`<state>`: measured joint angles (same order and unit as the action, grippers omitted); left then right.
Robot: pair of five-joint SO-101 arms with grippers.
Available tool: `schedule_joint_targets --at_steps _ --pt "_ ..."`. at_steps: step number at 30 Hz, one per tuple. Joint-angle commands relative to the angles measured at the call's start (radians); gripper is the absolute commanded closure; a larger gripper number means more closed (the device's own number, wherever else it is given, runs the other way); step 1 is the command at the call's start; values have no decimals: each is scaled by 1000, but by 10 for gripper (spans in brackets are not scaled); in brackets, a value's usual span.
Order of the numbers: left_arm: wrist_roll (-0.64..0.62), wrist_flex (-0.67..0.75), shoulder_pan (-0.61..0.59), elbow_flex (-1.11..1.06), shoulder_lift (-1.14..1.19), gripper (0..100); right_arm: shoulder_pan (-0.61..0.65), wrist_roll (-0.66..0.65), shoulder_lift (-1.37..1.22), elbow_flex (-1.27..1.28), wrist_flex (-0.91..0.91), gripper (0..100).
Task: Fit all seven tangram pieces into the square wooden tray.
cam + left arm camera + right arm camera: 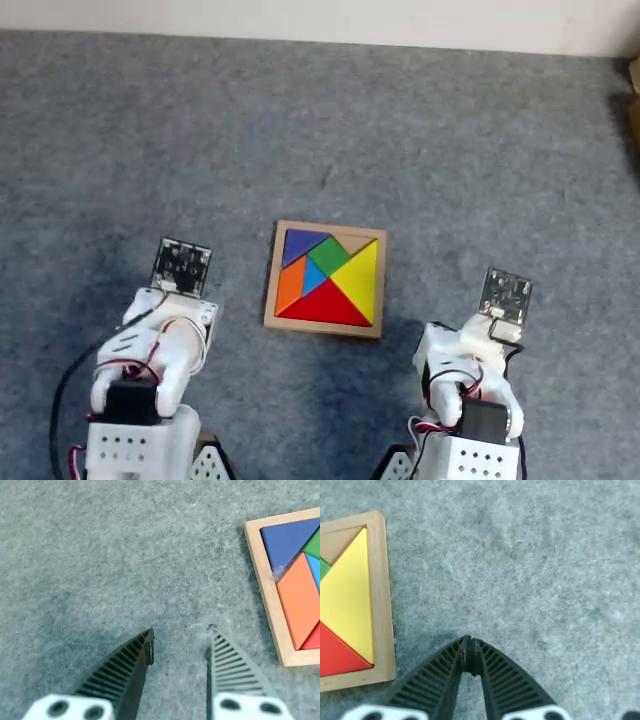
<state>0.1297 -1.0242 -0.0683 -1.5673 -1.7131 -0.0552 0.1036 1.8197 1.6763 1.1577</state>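
Seen from above: square wooden tray [271, 285] flat on grey carpet [450, 150], midway between the two arms and touching neither. Inside, flush and edge to edge: dark blue piece [300, 245], green piece [325, 258], orange piece [289, 285], light blue piece [313, 278], yellow triangle [358, 283] and red triangle [325, 308]. At the far corner beside the yellow, a tan triangle [357, 243]; impossible to tell whether bare tray floor or a seventh, unpainted piece.

Left gripper [180, 630] low over bare carpet beside the tray's orange-and-blue side, jaws apart, nothing between them. Right gripper [468, 652] over carpet off the yellow side, jaws together and empty.

Probably light, thin, stiff wood throughout, with smooth painted faces likely to slip under a pinch. Seated pieces offer no exposed edge; best taken across two opposite straight edges once lifted clear. For the tray itself, the raised rim looks the surest hold.

From the high view alone: the whole layout and all six colours at once. From the wrist views: jaw positions, hidden beneath the arms from above, plus the rim's height over the pieces.
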Motion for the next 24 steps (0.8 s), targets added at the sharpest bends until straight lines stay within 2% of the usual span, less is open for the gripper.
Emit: schedule_joint_targets --at_steps 1,9,18,24 --pt "-8 11 -8 -67 -108 828 -7 3 21 108 -7 992" --pt "-8 2 -10 -128 -108 832 -12 3 21 108 -1 992" --pt "-8 -313 -12 -128 -110 832 -13 2 21 107 96 992" --pt "-8 -316 -193 -128 -110 832 -13 2 21 107 96 992"
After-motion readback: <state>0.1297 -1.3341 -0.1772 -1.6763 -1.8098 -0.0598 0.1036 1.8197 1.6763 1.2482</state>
